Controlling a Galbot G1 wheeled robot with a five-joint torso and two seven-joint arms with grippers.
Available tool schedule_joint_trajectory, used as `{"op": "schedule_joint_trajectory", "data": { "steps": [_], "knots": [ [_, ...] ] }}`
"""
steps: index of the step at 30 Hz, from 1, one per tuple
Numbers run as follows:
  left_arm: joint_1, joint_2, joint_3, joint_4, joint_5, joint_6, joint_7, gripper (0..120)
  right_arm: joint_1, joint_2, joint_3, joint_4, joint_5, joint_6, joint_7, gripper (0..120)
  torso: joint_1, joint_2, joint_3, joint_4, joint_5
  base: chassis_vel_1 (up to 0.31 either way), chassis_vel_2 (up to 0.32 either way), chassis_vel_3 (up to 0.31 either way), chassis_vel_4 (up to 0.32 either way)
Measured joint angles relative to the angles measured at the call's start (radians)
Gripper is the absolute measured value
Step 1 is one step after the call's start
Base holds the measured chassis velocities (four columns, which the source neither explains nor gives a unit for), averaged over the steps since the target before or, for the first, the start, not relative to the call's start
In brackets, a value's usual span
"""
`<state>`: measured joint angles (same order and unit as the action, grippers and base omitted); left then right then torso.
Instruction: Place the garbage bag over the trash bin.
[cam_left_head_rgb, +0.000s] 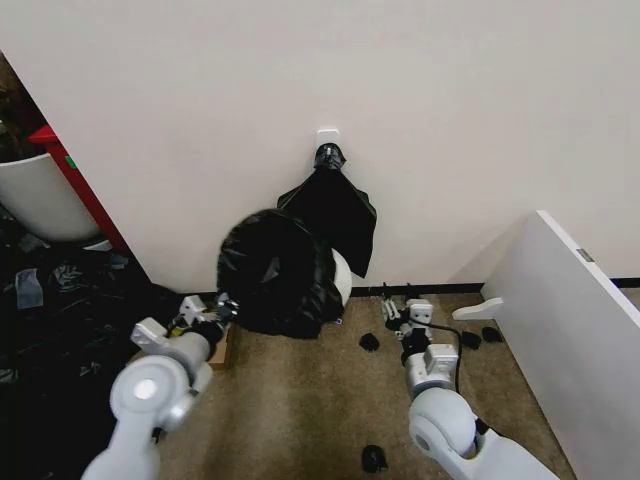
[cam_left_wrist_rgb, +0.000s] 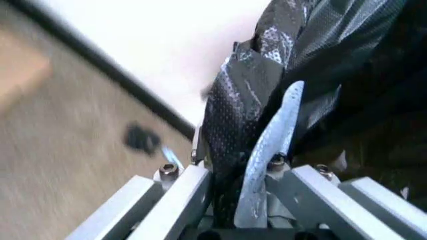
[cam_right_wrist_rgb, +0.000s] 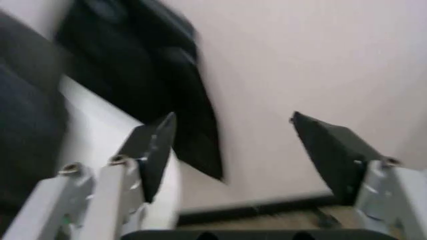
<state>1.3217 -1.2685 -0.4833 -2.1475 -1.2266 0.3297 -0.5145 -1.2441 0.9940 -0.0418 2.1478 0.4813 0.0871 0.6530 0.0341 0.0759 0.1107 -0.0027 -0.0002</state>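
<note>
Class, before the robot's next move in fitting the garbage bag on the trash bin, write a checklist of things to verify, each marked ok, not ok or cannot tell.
1. Left gripper holds the garbage bag: ok, plastic is pinched between its fingers.
2. Right gripper free: ok, open, with nothing between its fingers.
3. Bag covers most of the trash bin: ok, a white strip shows on the bin's right.
4. Bag around the full rim: cannot tell.
5. Hanging bunch of bags apart from the bin: cannot tell.

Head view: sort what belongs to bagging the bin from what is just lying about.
Belongs to the job:
- garbage bag, draped over the bin
- trash bin, white side showing
- left claw, shut on the bag's edge
- right claw, open beside the bin

Lying about:
- hanging bunch of black bags
- white tub
- white board
</note>
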Motion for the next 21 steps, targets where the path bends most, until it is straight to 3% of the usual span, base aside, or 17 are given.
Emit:
{"op": "schedule_joint_trajectory", "data": {
  "steps": [2,4,9,14,15,18,21],
  "knots": [
    [0.008,0.007,0.009,-0.001,0.060,-0.017,0.018,0,-0.017,-0.004,-0.001,0.034,-0.021,0.020,-0.025,74,0.000,0.000,0.000,0.0001,-0.0003,0.000,0.000,0.000,0.000],
    [0.021,0.024,0.033,0.000,0.188,-0.047,0.052,0,-0.058,-0.015,-0.009,0.100,-0.095,0.079,-0.110,87,0.000,0.000,0.000,0.0006,-0.0006,0.000,0.000,0.000,0.000],
    [0.023,0.047,0.082,0.000,0.238,-0.022,0.043,0,-0.087,-0.017,-0.011,0.104,-0.258,0.124,-0.175,98,0.000,0.000,0.000,0.0000,-0.0005,0.000,0.000,0.000,0.000],
    [0.034,0.085,0.106,-0.056,0.166,0.233,-0.124,0,-0.022,0.005,-0.037,-0.017,-0.435,0.203,-0.273,100,0.000,0.000,0.000,0.0006,-0.0001,0.000,0.000,0.000,0.000],
    [0.034,0.085,0.106,-0.056,0.166,0.233,-0.124,0,-0.022,0.005,-0.037,-0.017,-0.435,0.203,-0.273,100,0.000,0.000,0.000,0.0006,-0.0001,0.000,0.000,0.000,0.000],
    [0.000,0.093,0.119,-0.049,0.047,0.340,-0.250,0,0.002,0.030,-0.041,-0.062,-0.496,0.251,-0.341,100,0.000,0.000,0.000,0.0006,-0.0002,0.000,0.000,0.000,0.000],
    [-0.030,0.095,0.146,-0.013,0.014,0.366,-0.275,0,-0.011,0.047,-0.033,-0.065,-0.504,0.256,-0.345,100,0.000,0.000,0.000,0.0000,-0.0008,0.000,0.000,0.000,0.000]
  ]
}}
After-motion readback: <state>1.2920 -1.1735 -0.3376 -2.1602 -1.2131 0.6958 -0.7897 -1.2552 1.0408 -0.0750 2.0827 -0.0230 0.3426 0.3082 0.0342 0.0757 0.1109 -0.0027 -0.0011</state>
